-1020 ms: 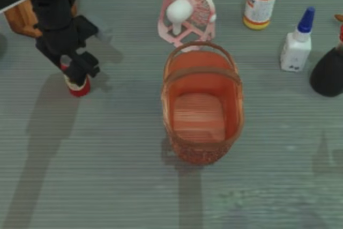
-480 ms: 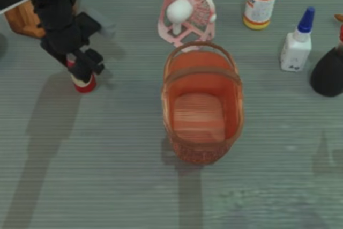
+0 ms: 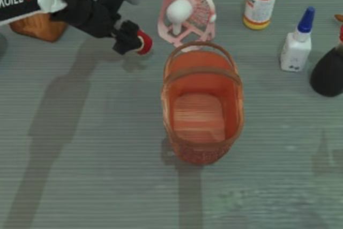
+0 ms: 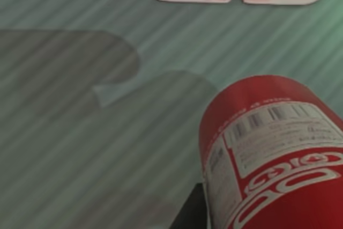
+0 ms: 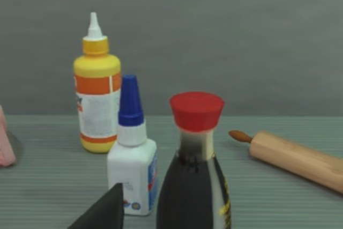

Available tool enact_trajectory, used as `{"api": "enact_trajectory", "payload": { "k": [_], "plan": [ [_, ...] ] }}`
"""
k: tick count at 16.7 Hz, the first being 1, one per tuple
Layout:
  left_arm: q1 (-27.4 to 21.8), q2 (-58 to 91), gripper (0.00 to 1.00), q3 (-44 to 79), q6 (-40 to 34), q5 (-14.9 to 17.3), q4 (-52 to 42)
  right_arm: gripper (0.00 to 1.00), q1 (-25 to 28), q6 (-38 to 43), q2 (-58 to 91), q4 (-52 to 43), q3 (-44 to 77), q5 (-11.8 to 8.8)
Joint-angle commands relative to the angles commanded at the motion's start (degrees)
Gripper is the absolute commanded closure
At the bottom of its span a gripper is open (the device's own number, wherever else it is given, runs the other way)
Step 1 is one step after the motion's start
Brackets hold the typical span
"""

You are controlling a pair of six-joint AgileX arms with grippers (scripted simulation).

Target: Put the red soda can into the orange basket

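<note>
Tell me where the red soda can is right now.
In the top view the red soda can is held off the table by the left gripper, left of the pink fan and just beyond the orange basket's upper-left rim.

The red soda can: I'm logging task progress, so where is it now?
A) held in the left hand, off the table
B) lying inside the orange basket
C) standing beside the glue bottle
A: the left hand grips the red soda can short of the orange basket.
</note>
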Motion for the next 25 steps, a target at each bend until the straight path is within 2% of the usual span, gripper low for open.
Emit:
{"api": "enact_trajectory", "payload": {
  "k": [8,11,13,16,22,25],
  "plan": [
    [-3.08,-6.54,1.0,-15.85,-14.81,30.15,46.85,0.0,0.0,0.0,0.0,0.0,0.0,0.0],
    [-3.97,-9.55,1.0,-20.55,-19.03,39.21,59.96,0.0,0.0,0.0,0.0,0.0,0.0,0.0],
    [-4.4,-11.27,1.0,-22.82,-21.02,43.7,65.75,0.0,0.0,0.0,0.0,0.0,0.0,0.0],
    [-4.7,-12.78,1.0,-24.57,-22.5,47.11,69.87,0.0,0.0,0.0,0.0,0.0,0.0,0.0],
    [-4.37,-12.44,1.0,-24.48,-22.43,47.18,70.13,0.0,0.0,0.0,0.0,0.0,0.0,0.0],
    [-4.03,-9.24,1.0,-25.42,-22.42,47.24,74.22,0.0,0.0,0.0,0.0,0.0,0.0,0.0]
  ]
}}
